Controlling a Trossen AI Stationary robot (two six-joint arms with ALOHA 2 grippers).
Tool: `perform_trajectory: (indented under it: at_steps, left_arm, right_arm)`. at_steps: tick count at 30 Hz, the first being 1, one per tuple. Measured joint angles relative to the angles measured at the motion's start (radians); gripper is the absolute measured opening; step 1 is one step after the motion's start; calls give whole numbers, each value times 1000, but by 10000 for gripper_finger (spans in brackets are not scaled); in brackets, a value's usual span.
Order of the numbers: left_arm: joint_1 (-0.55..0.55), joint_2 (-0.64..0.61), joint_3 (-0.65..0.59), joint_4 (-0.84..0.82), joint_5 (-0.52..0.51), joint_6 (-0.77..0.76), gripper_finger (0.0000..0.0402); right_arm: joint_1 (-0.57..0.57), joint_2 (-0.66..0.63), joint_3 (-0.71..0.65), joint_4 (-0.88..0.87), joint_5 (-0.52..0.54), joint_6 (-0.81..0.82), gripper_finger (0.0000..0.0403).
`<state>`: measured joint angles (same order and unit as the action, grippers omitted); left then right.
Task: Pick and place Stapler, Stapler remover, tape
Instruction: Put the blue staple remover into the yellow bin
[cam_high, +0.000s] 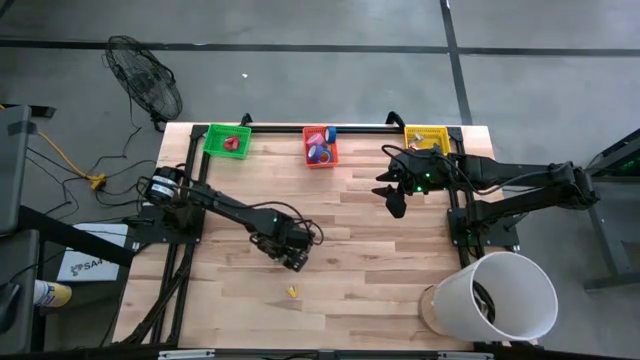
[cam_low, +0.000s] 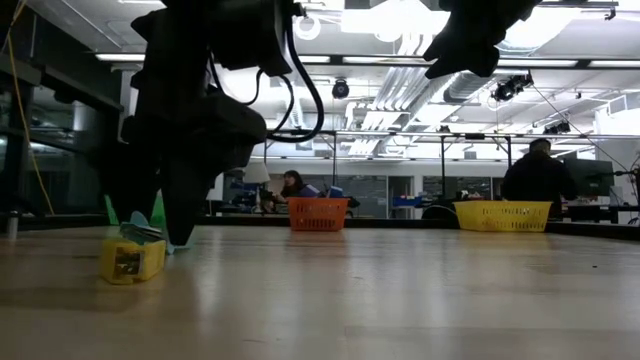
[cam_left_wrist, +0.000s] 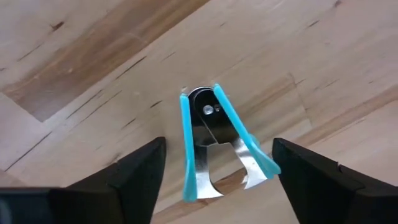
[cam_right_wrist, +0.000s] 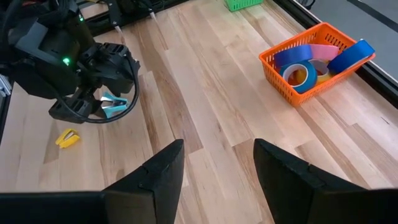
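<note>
**Left gripper poised over the staple remover**

No brand or lettering can be read on any of the task's things; only a white sheet beside the table carries letters too blurred to make out.

The staple remover (cam_left_wrist: 217, 146) has two turquoise plastic wings joined at a metal pivot with curved steel claws, and lies flat on the wooden table (cam_high: 380, 250). It sits in the gap between the jaws of the left gripper (cam_left_wrist: 214, 177), touching neither finger; the jaws stand wide apart and hold nothing. The left arm reaches out over the middle of the table, its wrist tipped steeply down.

A small yellow stapler (cam_high: 292, 292) lies just beyond that gripper, near the table's front edge.

Rolls of tape (cam_right_wrist: 311, 59) in blue, pink and purple fill the orange bin (cam_right_wrist: 277, 68), ahead of the right gripper (cam_right_wrist: 217, 168). Its jaws are parted and empty, hovering above the table beside the yellow bin (cam_high: 426, 137). A green bin (cam_high: 227, 139) stands at the far corner.
</note>
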<state>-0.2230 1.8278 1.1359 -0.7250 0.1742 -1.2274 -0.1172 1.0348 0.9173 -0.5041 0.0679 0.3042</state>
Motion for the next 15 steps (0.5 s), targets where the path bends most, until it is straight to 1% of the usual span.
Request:
perform_trajectory:
  at_steps: [6, 10, 15]
  left_arm:
    - [-6, 7, -1, -4, 11, 3, 226]
    - [-7, 8, -1, 2, 36, 10, 186]
    - [-8, 10, -1, 12, 60, 20, 148]
  right_arm:
    - [0, 0, 0, 0, 0, 0, 184]
    - [0, 0, 0, 0, 0, 0, 185]
    - [0, 0, 0, 0, 0, 0, 184]
